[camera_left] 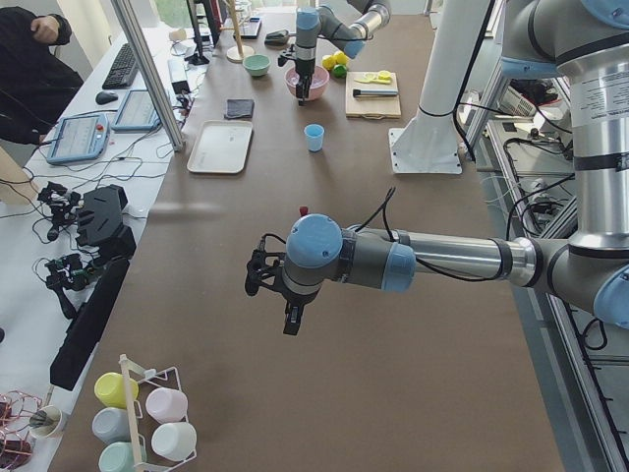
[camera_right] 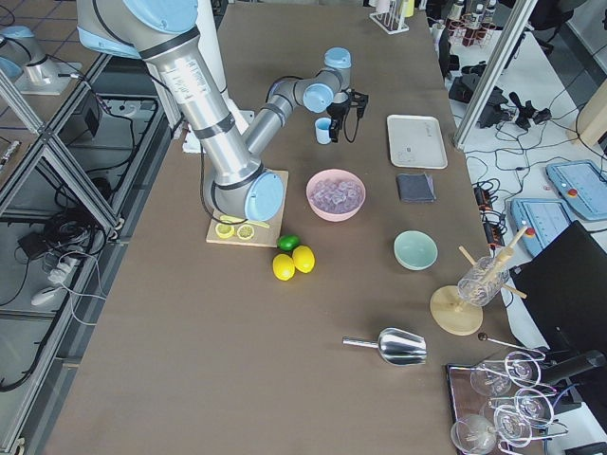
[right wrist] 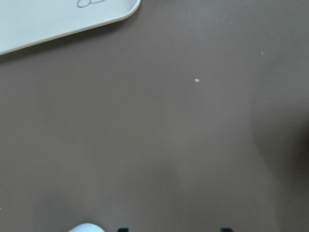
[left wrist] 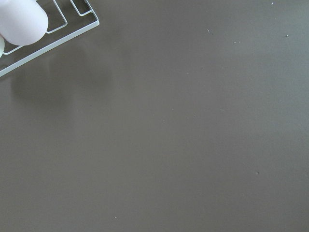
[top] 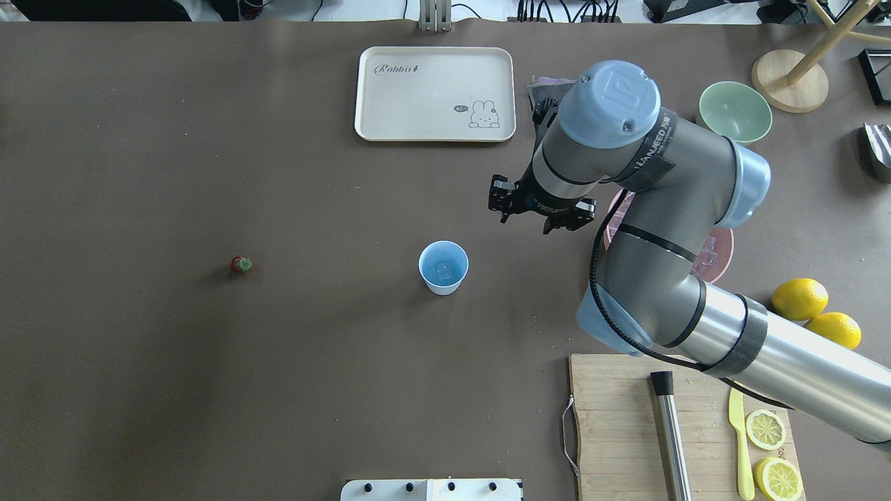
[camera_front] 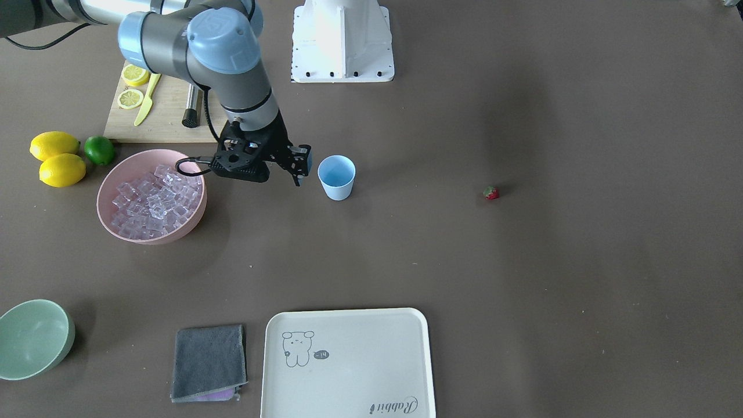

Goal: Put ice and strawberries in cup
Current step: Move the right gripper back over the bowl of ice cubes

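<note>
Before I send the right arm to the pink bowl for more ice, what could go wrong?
1. The right gripper hangs open close beside the cup. The cup looks light, so a careless swing could tip it.
2. The ice in the pink bowl is clear and heaped, so a pinch may slip or catch two pieces.
3. The strawberry is tiny and lies alone far across the table. It may roll when pinched.

My right arm (top: pixel 668 229) is grey tube with pale blue joint caps (top: pixel 609 94), a bright metal forearm (top: pixel 800 376) and a black lettered band (top: pixel 654 149). A black cable (top: pixel 592 261) loops along it to the black right gripper (camera_front: pixel 299 169). My left arm (camera_left: pixel 432 258) has the same colours, and my white base (camera_front: pixel 342 40) carries a row of black screws (camera_front: pixel 342 74).
</note>
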Robot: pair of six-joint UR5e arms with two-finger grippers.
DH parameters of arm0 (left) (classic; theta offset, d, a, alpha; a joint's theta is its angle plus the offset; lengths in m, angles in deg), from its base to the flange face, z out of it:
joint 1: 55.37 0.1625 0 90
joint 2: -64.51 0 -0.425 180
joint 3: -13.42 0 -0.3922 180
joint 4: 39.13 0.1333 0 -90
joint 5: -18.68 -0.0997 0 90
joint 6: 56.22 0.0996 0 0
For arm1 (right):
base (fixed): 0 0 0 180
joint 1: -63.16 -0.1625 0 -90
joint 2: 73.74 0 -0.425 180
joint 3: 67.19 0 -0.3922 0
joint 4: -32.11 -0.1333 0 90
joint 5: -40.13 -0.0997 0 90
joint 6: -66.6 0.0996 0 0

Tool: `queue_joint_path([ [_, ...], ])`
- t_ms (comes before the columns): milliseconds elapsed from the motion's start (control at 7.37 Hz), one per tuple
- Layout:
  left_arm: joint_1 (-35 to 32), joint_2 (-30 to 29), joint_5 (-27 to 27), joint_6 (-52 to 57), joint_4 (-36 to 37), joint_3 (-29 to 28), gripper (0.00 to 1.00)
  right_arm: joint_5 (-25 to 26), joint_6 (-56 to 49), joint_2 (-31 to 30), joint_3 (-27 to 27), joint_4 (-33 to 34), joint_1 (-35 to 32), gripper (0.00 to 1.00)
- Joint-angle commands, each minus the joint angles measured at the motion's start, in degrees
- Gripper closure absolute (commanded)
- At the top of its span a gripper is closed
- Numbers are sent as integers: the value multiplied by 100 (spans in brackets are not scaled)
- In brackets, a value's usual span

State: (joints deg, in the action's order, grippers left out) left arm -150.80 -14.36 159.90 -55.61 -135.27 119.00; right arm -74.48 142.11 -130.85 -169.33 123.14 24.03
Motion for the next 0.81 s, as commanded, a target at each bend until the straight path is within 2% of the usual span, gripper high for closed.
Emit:
queue_joint_path([
  [0,-10,21,-7,0,-2,16,2,-150,-763,-502,-156,-15,-322,30],
  [407,-27,30,-7,9,-2,7,2,-326,-1424,-1134,-550,-15,-596,30],
  [678,-27,30,-7,17,-10,7,2,-326,-2046,-1389,-561,-24,-596,32],
])
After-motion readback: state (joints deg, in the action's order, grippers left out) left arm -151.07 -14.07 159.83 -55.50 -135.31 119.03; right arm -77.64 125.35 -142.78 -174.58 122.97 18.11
